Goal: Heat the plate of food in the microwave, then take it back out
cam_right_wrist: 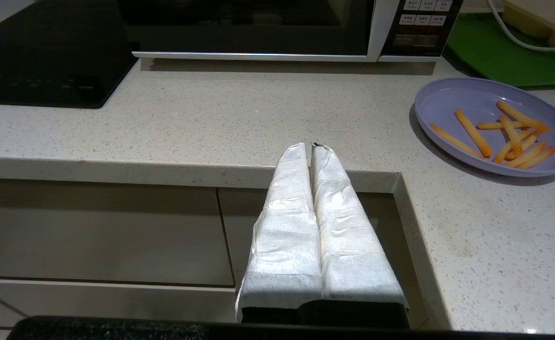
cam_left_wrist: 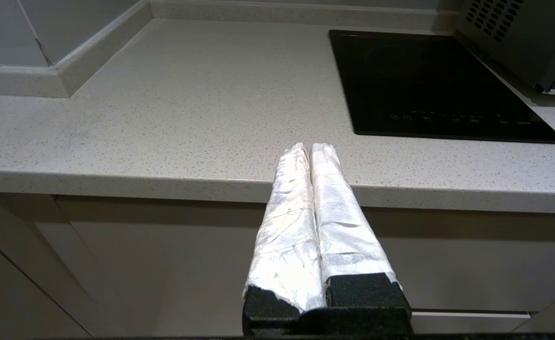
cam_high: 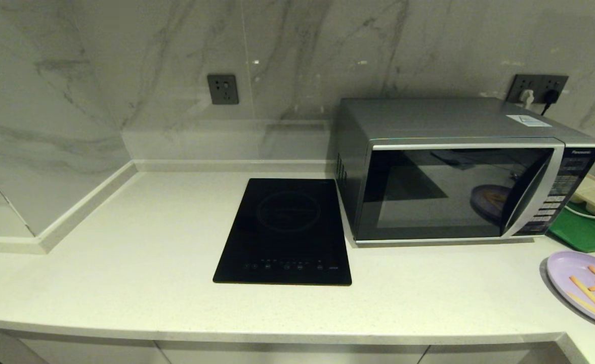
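Counter (cam_high: 140, 273) – pale speckled stone, runs across the whole front w/ marble-look wall behind. Microwave (cam_high: 454, 187) sits on it at the right rear, door closed, dark glass facing fwd, curved silver handle strip and button panel on its right side; the glass shows a faint lilac shape, prob. a reflection of the plate, hard to be sure. Black induction hob (cam_high: 285, 232) lies flat just left of the microwave, set into or on the counter. Green tray (cam_high: 586, 230) is just right of the microwave, w/ a pale board-like item on it, partly cut off.

Plate of food (cam_high: 578, 280) rests on the counter at the far right front, in front of the green tray, apart from the microwave – lilac, shallow, orange-yellow sticks scattered on it.

Left gripper (cam_left_wrist: 309, 150) hangs off the counter's front edge, left of the hob, white-wrapped fingers pressed together, holding nothing. Right gripper (cam_right_wrist: 311, 147) likewise at the front edge, near the plate but not touching, fingers together, empty.
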Motion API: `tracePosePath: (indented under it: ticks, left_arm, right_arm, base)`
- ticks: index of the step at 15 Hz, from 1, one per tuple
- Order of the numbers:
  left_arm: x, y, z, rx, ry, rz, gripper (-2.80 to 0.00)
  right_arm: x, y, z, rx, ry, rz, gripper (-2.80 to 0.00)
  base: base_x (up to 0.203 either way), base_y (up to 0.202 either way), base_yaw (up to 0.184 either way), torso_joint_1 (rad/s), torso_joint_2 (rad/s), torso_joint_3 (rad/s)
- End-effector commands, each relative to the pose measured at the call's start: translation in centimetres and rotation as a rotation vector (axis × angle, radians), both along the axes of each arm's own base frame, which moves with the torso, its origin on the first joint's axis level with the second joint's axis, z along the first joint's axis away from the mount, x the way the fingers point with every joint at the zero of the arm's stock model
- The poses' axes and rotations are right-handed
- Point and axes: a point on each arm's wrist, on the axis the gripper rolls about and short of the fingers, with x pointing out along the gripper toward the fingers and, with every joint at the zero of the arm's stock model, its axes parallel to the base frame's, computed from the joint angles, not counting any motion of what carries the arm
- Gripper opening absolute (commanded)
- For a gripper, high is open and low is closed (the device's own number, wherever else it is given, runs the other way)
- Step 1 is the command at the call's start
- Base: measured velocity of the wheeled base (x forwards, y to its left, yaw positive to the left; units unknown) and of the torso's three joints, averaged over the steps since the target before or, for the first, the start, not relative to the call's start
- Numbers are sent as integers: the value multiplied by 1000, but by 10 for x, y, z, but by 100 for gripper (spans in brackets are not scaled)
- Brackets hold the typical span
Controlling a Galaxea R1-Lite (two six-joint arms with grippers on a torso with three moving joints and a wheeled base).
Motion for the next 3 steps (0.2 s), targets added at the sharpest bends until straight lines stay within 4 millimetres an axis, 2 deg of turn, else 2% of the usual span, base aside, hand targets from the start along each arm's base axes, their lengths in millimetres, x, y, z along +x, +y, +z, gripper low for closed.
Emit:
tracePosePath:
  ticks: [1, 3]
  left_arm:
    - [0, 0, 0, -1, -1, 0, -280]
    - [0, 0, 0, -1, -1, 0, -280]
  right_arm:
    - [0, 0, 0, 22, -2, -1, -280]
    - [0, 0, 0, 31, -1, -4, -280]
  base:
    - [0, 0, 0, 0, 0, 0]
    - [0, 0, 0, 0, 0, 0]
